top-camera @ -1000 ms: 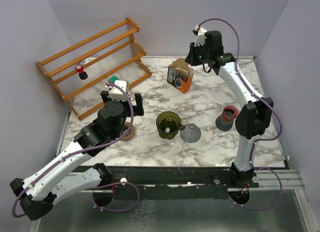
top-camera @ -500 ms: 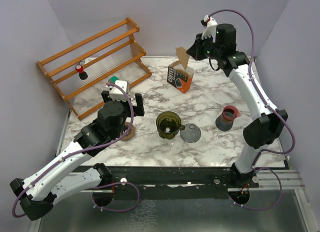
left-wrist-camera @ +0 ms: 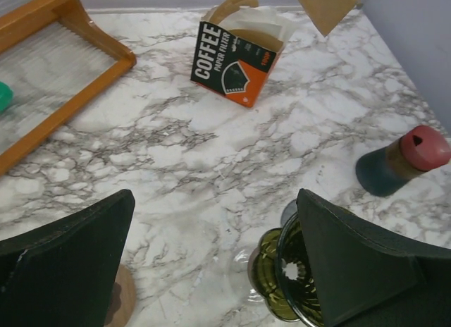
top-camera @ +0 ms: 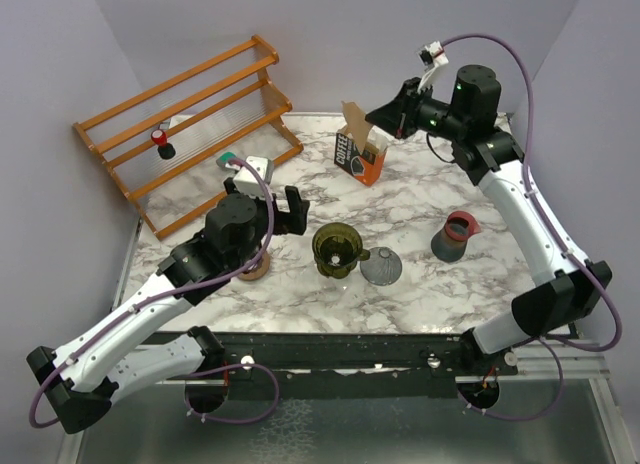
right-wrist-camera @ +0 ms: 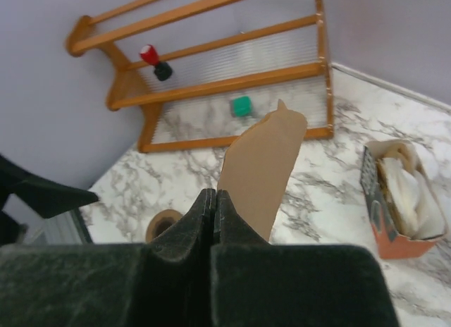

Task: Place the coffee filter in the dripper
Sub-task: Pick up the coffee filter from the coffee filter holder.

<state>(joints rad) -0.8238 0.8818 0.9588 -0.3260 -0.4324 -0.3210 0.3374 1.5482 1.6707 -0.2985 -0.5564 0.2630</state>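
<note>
**Filter pinched aloft by the right gripper; dripper sits under the left**

Right gripper [right-wrist-camera: 213, 200]: black fingers pressed flat together on the near edge of one coffee filter [right-wrist-camera: 261, 175]. The filter is thin tan paper, matte, a flattened cone with a small tab at its far tip. It sticks out straight ahead of the fingertips, in the air, clear of the table. Below and just past the tips is one filter box [top-camera: 360, 156]. It is cardboard, black and orange, open at the top, with pale paper filters bunched inside. Their number cannot be counted.

Left gripper [left-wrist-camera: 215, 200]: jaws spread wide, nothing between them. One dripper [left-wrist-camera: 285, 278] lies just under its right finger. It is olive-green translucent glass, a round funnel with a notched hole at the centre. Under the left finger shows the edge of one round wooden coaster [left-wrist-camera: 123, 299].

Beyond the dripper from the left gripper is one smoky grey translucent disc [top-camera: 381, 267], close beside it; whether they touch cannot be told. Farther that way, under the right arm, sits one dark tapered cup [top-camera: 455, 236] with a dull red cap, upright.

Surface: white marble-pattern tabletop [top-camera: 420, 199], grey veins, slight gloss. Plain lavender walls stand on three sides.

Left of the left gripper is one orange-brown wooden rack [top-camera: 190, 124] with ribbed clear shelves. It carries one small red-and-black piece [top-camera: 160, 141] and, on its lowest level, one green piece [right-wrist-camera: 242, 106].
</note>
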